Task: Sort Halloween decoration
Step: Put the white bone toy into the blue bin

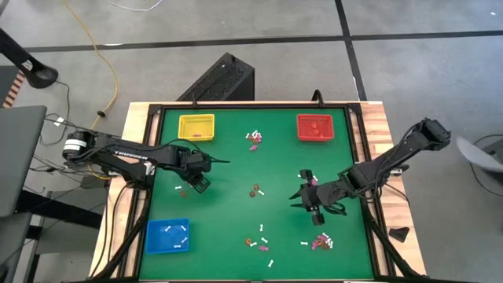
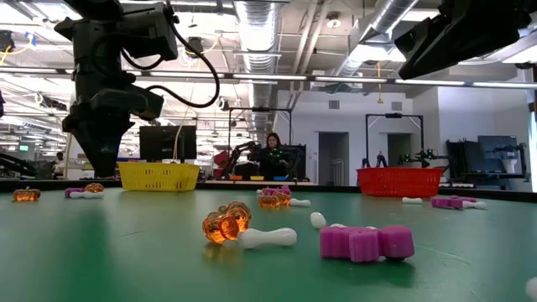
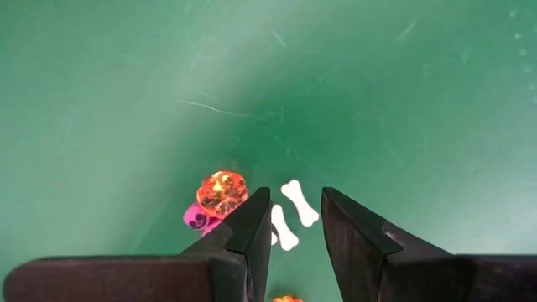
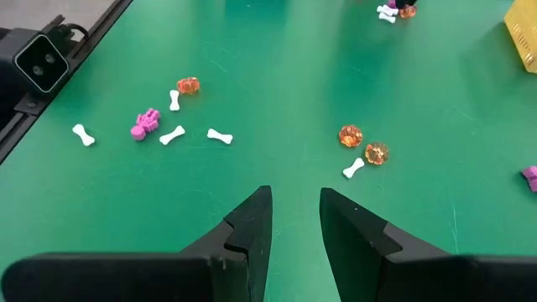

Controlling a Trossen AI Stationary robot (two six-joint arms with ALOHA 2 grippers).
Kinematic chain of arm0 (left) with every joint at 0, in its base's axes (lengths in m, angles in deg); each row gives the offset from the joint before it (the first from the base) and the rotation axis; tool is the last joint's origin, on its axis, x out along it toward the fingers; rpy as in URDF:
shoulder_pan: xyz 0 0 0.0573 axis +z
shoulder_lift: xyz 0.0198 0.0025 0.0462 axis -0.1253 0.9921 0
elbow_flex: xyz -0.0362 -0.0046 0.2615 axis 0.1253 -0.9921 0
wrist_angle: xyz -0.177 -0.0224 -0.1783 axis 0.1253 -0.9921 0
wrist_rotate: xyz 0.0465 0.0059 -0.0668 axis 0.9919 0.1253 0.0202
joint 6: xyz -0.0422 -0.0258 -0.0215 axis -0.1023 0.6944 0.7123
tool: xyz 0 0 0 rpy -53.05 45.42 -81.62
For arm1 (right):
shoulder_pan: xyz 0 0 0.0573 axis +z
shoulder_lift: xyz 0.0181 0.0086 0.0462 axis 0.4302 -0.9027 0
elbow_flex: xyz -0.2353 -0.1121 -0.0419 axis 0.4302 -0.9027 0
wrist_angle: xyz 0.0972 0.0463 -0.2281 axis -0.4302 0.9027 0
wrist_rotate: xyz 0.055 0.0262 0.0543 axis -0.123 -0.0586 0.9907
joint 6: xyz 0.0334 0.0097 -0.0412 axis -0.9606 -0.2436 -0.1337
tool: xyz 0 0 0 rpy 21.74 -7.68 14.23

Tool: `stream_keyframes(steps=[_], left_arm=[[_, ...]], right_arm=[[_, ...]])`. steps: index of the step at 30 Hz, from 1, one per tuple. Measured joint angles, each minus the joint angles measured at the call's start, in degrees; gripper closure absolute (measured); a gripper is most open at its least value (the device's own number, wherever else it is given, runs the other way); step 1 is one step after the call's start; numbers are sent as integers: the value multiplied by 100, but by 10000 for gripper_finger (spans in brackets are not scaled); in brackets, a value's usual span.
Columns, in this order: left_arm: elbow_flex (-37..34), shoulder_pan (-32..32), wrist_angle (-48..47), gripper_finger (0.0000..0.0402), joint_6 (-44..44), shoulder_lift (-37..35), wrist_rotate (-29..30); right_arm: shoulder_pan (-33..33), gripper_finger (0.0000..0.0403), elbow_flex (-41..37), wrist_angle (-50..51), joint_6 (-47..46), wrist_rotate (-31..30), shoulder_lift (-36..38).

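Lying flat on the green felt-like table top (image 1: 236,157), the Halloween decoration pieces sit in loose clusters, their long axes pointing every way. In the left wrist view two small white bone-shaped trinkets (image 3: 299,202) lie side by side, slanted, beside a translucent orange pumpkin bead (image 3: 221,191) and a purple-pink skull piece (image 3: 198,218). The left gripper (image 1: 200,182) hangs low over that group, fingers (image 3: 252,225) slightly apart, empty and touching nothing. The right gripper (image 1: 314,211) is raised over bare cloth at mid-right, fingers (image 4: 253,222) parted, holding nothing. A square yellow mesh tray (image 1: 196,126), a square red tray (image 1: 315,127) and a square blue tray (image 1: 167,236) stand on the table. Beyond lies an industrial hall, a person (image 2: 273,155) seated far off.
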Motion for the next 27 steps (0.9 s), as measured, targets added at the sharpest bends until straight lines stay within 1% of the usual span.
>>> stream_keyframes(steps=[6, 18, 20, 22, 27], left_arm=[[0, -250, 79, 308, 205, 2, 36], [-2, -636, 126, 308, 798, 4, 665], [-105, -690, 304, 308, 939, 4, 784], [-263, -730, 452, 308, 1007, 7, 776], [-439, -733, 489, 308, 1155, 7, 1036]], right_arm=[[0, 270, 0, 2, -5, 1, 0], [0, 270, 0, 0, -60, 3, 0], [0, 270, 0, 0, -58, 3, 0], [0, 270, 0, 0, -58, 2, 0], [0, 270, 0, 0, -58, 3, 0]])
